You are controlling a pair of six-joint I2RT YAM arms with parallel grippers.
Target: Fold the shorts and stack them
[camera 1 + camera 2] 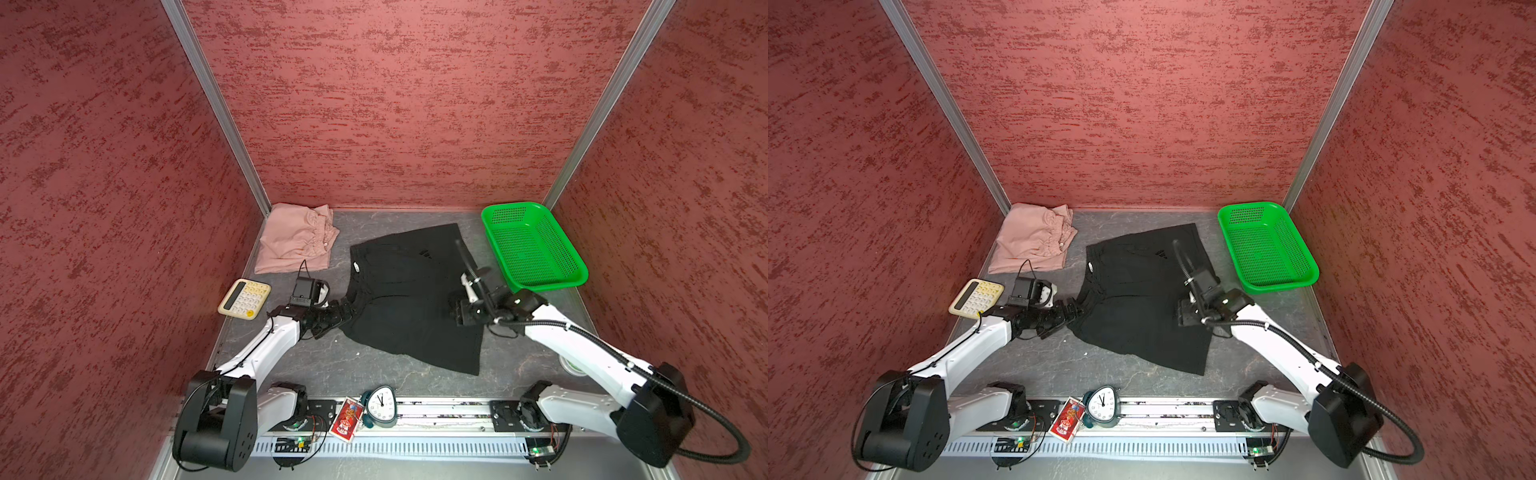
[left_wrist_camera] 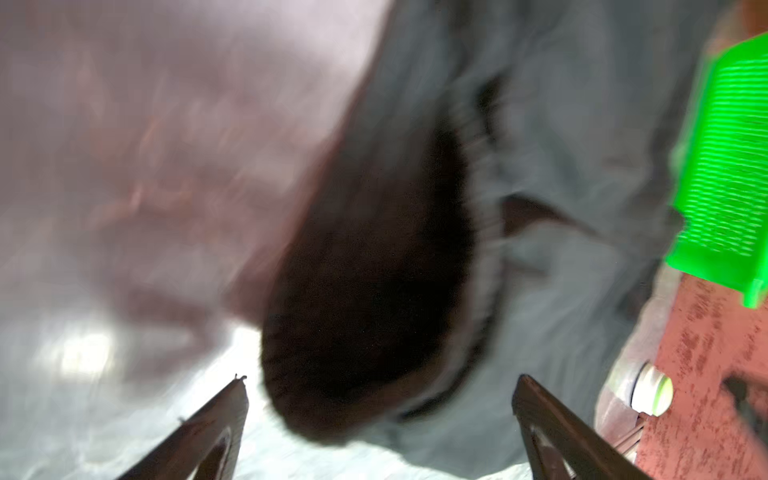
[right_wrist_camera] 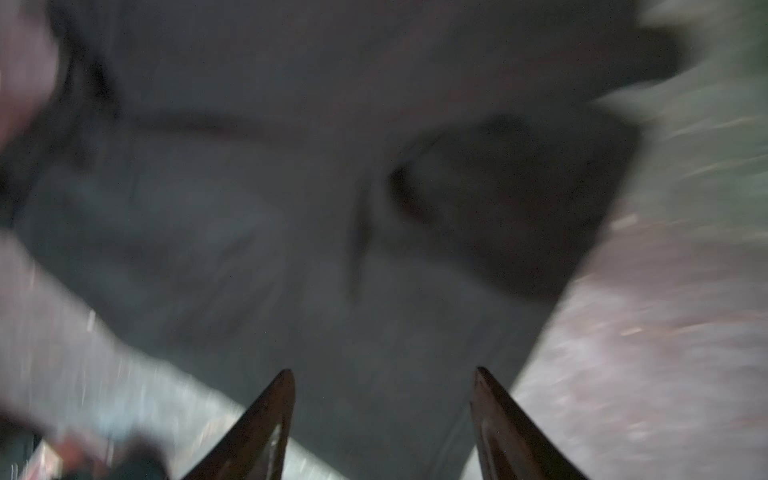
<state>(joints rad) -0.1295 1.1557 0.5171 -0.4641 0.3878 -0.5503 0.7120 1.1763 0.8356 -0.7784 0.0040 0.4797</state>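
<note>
I am hovering both grippers at the black drawstring cloth shorts point(image 1: 409, 299).
My left gripper point(image 2: 380, 386) is gaping at the waistband, my right gripper point(image 3: 382, 374) is hanging released above the opposite side; these shorts are lying mid-worktop point(image 1: 332, 374), the dusty pink gathered-waist shorts point(image 1: 291, 241) lying folded far left.

I see dusty pink shorts point(image 1: 291, 243) at tabletop's point(image 1: 332, 374) far-left corner, blk shorts point(image 1: 407, 303) mid w/ darker logo, bright green mesh-pattern basket point(image 1: 548, 285) far-right, cream calc point(image 1: 244, 300) w/ yellow keys; tabletop dark grey, marbled.
</note>
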